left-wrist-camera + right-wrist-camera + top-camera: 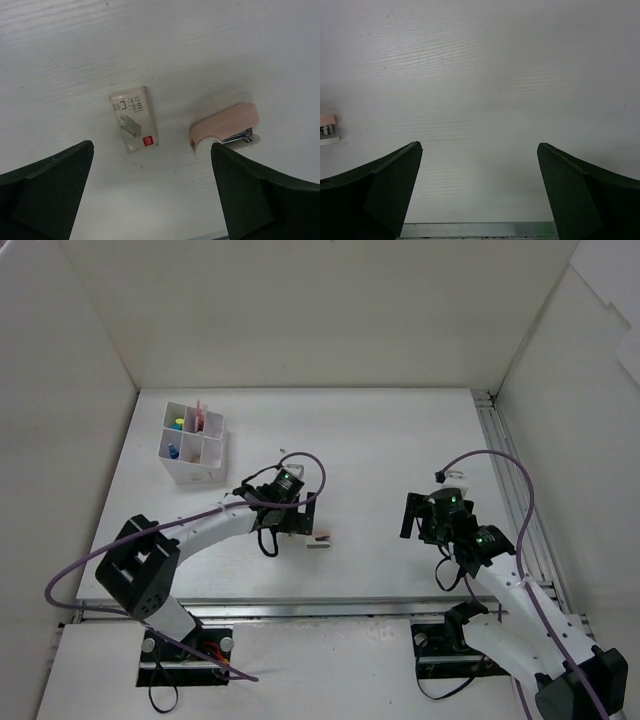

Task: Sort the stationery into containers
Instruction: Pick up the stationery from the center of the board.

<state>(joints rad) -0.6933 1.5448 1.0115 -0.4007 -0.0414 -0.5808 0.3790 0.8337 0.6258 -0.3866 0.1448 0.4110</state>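
Observation:
The white grid box [214, 472] stands at the far left and holds a red pen [199, 413], a yellow highlighter [179, 423] and a blue-capped item [173, 451]. My left gripper [298, 520] is open and empty, just above the table. In the left wrist view [152, 145] a clear staple box [133, 125] lies just ahead between the jaws, and a small pink stapler [225, 131] lies by the right finger. Both also show in the top view, the stapler [322, 533] and the staple box [317, 547]. My right gripper [412, 518] is open and empty over bare table [479, 145].
White walls enclose the table on three sides. A metal rail [510, 490] runs along the right edge and another [300, 610] along the near edge. The pink stapler's end shows at the left edge of the right wrist view [327, 130].

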